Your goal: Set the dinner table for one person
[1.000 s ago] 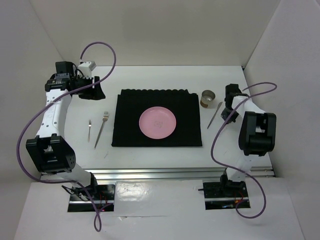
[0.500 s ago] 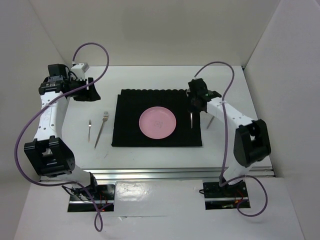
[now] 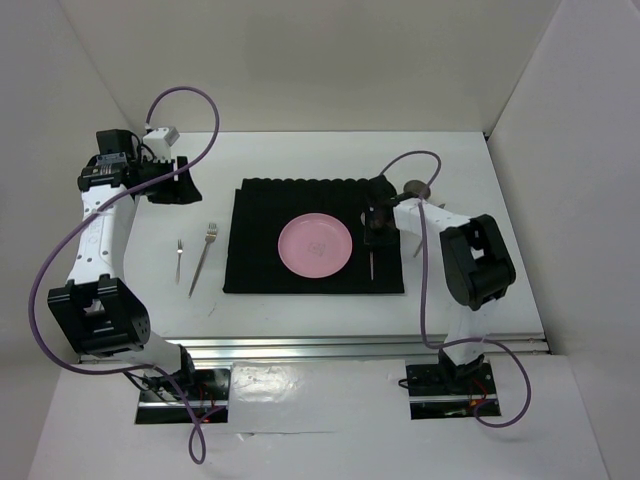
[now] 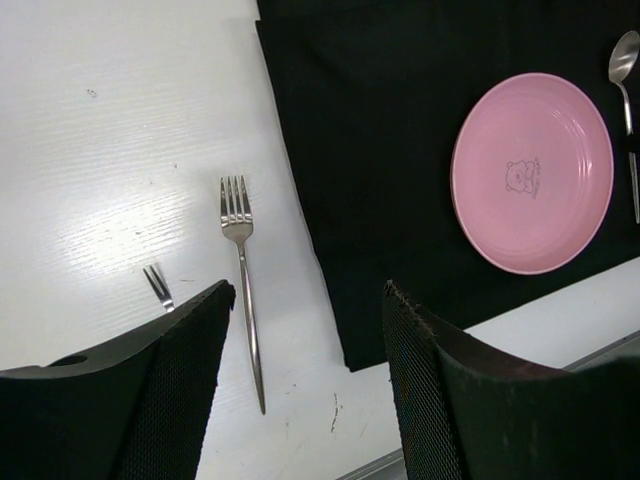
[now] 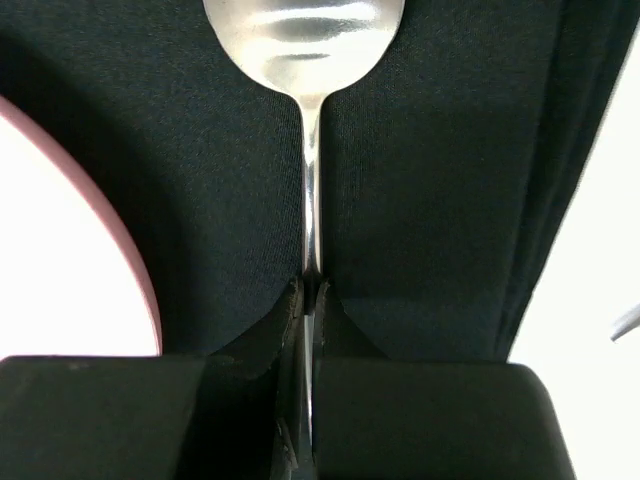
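- the dinner table [image 3: 300, 160] is a large white rectangular tabletop, lying flat and level before me.
- its near edge, on my side, is trimmed in silver aluminium.
- its surface is smooth and matte, with a few small dark marks towards my left.

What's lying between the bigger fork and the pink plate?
Nothing sits there: only a strip of bare dinner table beside the bigger fork, then bare black placemat up to the pink plate. The left wrist view shows it clearly.
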Robot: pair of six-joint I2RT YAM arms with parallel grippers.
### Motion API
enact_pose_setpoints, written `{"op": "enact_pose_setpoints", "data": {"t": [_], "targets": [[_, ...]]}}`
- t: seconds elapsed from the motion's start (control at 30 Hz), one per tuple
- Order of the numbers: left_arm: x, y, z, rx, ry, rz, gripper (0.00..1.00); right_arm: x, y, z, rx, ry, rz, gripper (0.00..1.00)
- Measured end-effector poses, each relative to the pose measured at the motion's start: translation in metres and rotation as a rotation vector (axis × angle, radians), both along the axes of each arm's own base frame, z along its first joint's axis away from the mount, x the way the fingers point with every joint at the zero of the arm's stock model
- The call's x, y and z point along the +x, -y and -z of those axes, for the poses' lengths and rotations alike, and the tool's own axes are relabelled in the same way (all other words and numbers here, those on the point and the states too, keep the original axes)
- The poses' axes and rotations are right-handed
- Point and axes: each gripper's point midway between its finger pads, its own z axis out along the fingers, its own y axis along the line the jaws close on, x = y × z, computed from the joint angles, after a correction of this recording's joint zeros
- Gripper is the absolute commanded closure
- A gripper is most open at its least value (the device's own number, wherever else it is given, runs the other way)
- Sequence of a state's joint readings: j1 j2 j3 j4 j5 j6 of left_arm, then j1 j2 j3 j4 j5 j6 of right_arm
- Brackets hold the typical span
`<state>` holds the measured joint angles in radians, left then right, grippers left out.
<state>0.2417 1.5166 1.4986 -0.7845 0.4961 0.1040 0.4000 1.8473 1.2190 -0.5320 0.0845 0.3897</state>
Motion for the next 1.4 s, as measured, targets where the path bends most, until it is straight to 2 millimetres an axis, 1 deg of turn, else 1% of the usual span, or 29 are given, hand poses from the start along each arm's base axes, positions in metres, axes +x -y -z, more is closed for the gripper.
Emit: {"op": "enact_pose_setpoints", "data": {"t": [0.13, 0.4, 0.53, 0.57, 0.67, 0.7, 0.73, 0.77, 0.9, 0.97, 1.03, 1.07, 1.1, 1.2, 1.23, 1.27, 1.3, 1.37, 1.4], "targets": [[0.000, 0.000, 0.000, 0.000, -0.001, 0.000, 0.31, -0.001, -0.002, 0.007, 0.009, -0.021, 0.020, 1.00], [0.000, 0.000, 0.000, 0.000, -0.001, 0.000, 0.31, 0.011, -0.011, 0.007, 0.038, -0.018, 0.051, 1.00], [0.000, 0.000, 0.000, 0.001, -0.001, 0.000, 0.31, 0.013, -0.012, 0.007, 0.041, -0.019, 0.056, 1.00], [0.000, 0.000, 0.000, 0.001, -0.001, 0.000, 0.31, 0.013, -0.012, 0.007, 0.041, -0.020, 0.057, 0.97], [0.000, 0.000, 0.000, 0.001, -0.001, 0.000, 0.31, 0.013, -0.012, 0.007, 0.044, -0.021, 0.061, 0.83], [0.000, 0.000, 0.000, 0.001, -0.001, 0.000, 0.31, 0.013, -0.013, 0.007, 0.046, -0.021, 0.063, 0.72], [0.000, 0.000, 0.000, 0.001, 0.000, 0.001, 0.31, 0.013, -0.013, 0.007, 0.048, -0.022, 0.067, 0.62], [0.000, 0.000, 0.000, 0.001, 0.000, 0.001, 0.31, 0.013, -0.014, 0.007, 0.053, -0.023, 0.070, 0.57], [0.000, 0.000, 0.000, 0.001, 0.000, 0.000, 0.31, 0.012, -0.013, 0.004, 0.051, -0.021, 0.077, 0.56], [0.000, 0.000, 0.000, 0.001, 0.000, 0.001, 0.31, 0.010, -0.006, 0.001, 0.026, -0.021, 0.096, 0.56], [0.000, 0.000, 0.000, 0.001, -0.001, 0.000, 0.31, 0.006, 0.002, -0.009, 0.002, -0.019, 0.125, 0.56], [0.000, 0.000, 0.000, 0.001, -0.001, 0.001, 0.31, 0.005, 0.006, -0.017, -0.008, -0.008, 0.140, 0.56], [0.000, 0.000, 0.000, 0.001, -0.001, 0.000, 0.31, 0.005, 0.010, -0.026, -0.012, 0.008, 0.159, 0.47], [0.000, 0.000, 0.000, 0.001, -0.002, 0.000, 0.31, 0.008, 0.026, -0.061, 0.009, 0.081, 0.225, 0.44], [0.000, 0.000, 0.000, 0.001, -0.002, 0.000, 0.31, 0.011, 0.035, -0.072, 0.027, 0.108, 0.252, 0.41], [0.000, 0.000, 0.000, 0.001, -0.002, 0.001, 0.31, 0.012, 0.049, -0.081, 0.043, 0.126, 0.288, 0.39], [0.000, 0.000, 0.000, 0.000, -0.002, 0.001, 0.31, 0.014, 0.062, -0.085, 0.048, 0.137, 0.321, 0.35], [0.000, 0.000, 0.000, 0.000, -0.002, 0.001, 0.31, 0.016, 0.094, -0.084, 0.045, 0.135, 0.399, 0.28], [0.000, 0.000, 0.000, 0.000, -0.002, 0.001, 0.31, 0.016, 0.109, -0.077, 0.033, 0.119, 0.434, 0.27]]}}
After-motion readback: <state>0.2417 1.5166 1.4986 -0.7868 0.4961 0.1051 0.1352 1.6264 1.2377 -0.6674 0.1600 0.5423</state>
